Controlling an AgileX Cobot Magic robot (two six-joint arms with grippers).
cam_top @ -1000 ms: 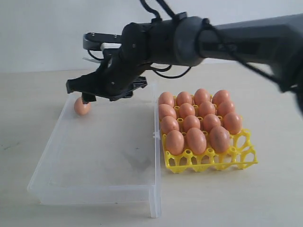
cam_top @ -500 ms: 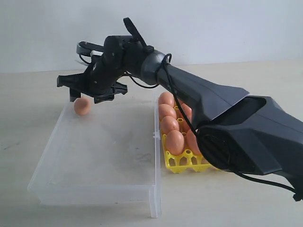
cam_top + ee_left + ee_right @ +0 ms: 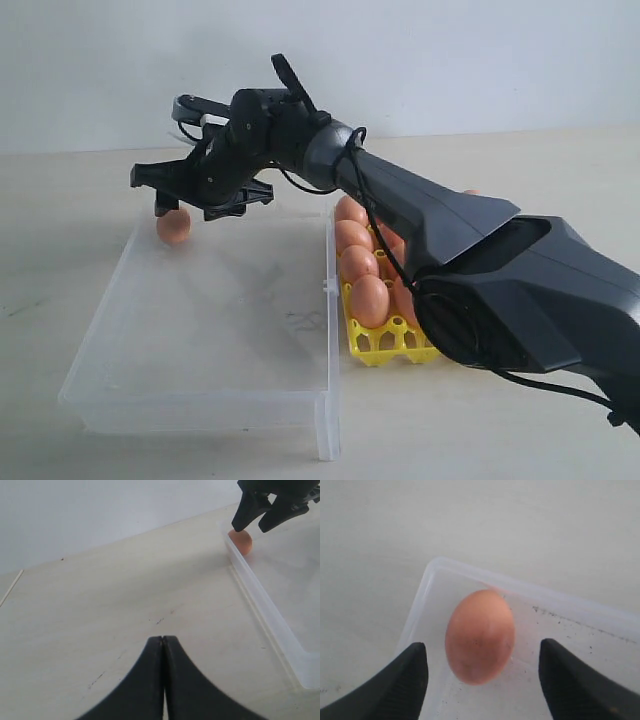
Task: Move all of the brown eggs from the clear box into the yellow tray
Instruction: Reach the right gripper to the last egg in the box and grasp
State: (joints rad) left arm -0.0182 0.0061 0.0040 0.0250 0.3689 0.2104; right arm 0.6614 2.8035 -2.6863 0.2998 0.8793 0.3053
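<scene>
The left gripper [image 3: 163,639] is closed tight on nothing, above the bare bench [image 3: 100,605]. One brown egg [image 3: 173,227] lies in the far left corner of the clear box [image 3: 200,412]. The right gripper [image 3: 481,652] straddles it, jaws spread wide, neither finger touching. The other eggs [image 3: 368,298] sit in the yellow tray [image 3: 385,350], just beside the box's right wall.

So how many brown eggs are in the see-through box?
1. The brown egg lies in the far left corner of the clear box, with the open right claw over it. The arm hides a little of the box's far edge, but no other egg is hidden there.
</scene>
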